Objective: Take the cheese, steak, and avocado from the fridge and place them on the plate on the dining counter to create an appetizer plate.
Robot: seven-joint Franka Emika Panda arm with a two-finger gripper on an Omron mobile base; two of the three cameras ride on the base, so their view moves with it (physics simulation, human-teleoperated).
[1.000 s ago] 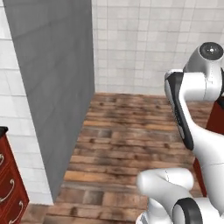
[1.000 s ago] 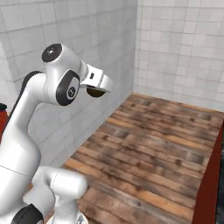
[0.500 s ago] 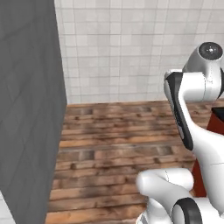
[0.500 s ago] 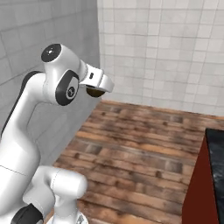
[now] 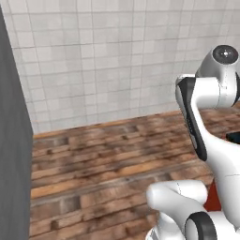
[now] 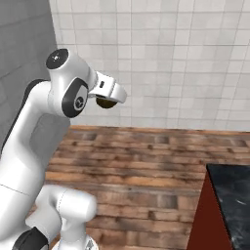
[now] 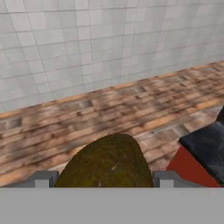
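Wooden floor point(image 5: 103, 159) ahead open, no obstruction up to tiled wall point(image 6: 185, 58). Grey wall blocks passage at left. Counter point(image 6: 229, 200), black top on red base, stands at right, near corner projecting toward arm. Passage between wall and counter wide.

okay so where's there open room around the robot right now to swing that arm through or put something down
The wooden floor is bare from the tiled wall to the dining counter. The black top of that counter corner looks bare too, as far as it shows. It is tighter by the grey wall. The gripper is closed on a dark olive avocado.
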